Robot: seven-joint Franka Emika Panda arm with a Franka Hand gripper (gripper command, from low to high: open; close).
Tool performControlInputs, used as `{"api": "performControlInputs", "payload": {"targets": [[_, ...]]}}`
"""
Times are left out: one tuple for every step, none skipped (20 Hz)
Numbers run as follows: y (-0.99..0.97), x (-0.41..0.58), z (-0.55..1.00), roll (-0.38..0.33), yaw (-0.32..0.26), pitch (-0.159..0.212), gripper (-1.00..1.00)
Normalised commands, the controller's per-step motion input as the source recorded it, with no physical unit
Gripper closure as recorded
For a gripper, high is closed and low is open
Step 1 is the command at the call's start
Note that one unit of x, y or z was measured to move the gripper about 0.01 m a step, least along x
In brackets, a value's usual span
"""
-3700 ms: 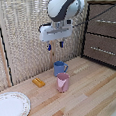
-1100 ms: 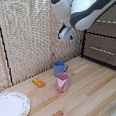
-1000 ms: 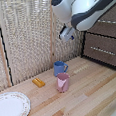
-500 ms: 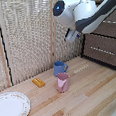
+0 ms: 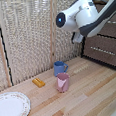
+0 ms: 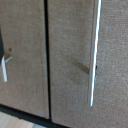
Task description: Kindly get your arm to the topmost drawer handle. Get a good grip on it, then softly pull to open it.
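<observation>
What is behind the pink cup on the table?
Right behind the pink cup stands a blue mug, its lower part hidden by the cup. Further back is a woven screen wall. Whether they touch is unclear.

Pale wood, woven beige and a glossy white arm

The arm is glossy white with a round blue spot glowing on its joint. Behind it the screen is woven beige in light wooden frames. The dresser is dark brown, its drawer handle silvery. On the pale planked table stand a blue mug and a pink cup, beside a small orange-yellow block and a white plate with a faint speckled rim.
</observation>
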Motion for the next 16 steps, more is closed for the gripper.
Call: {"api": "performControlInputs", "payload": {"targets": [[-0.76, -0.066, 0.20, -0.105, -0.042, -0.004, -1.00], [-0.77, -0.023, 0.27, -0.072, -0.049, -0.009, -1.00], [-0.77, 0.000, 0.34, -0.057, -0.044, -0.019, -1.00], [-0.79, 0.000, 0.40, -0.023, -0.027, -0.028, -1.00], [-0.78, 0.000, 0.39, -0.015, -0.010, -0.022, -1.00], [-0.77, 0.000, 0.39, -0.003, 0.000, -0.016, -1.00], [-0.78, 0.000, 0.31, 0.000, 0.000, 0.000, -1.00], [-0.74, -0.034, 0.20, 0.000, 0.000, 0.000, -1.00], [-0.74, -0.040, 0.16, 0.000, 0.000, 0.000, -1.00], [-0.71, -0.037, 0.05, 0.000, 0.005, 0.000, -1.00], [-0.70, 0.000, 0.03, 0.000, 0.010, 0.000, -1.00], [-0.66, 0.000, 0.00, 0.000, 0.019, 0.000, -1.00], [-0.56, 0.000, 0.00, 0.000, 0.048, 0.000, -1.00], [-0.60, 0.000, -0.01, 0.000, 0.051, 0.000, -1.00], [-0.56, -0.011, -0.05, -0.028, 0.060, 0.000, -1.00], [-0.54, 0.000, -0.03, -0.045, 0.054, 0.000, -1.00]]}}
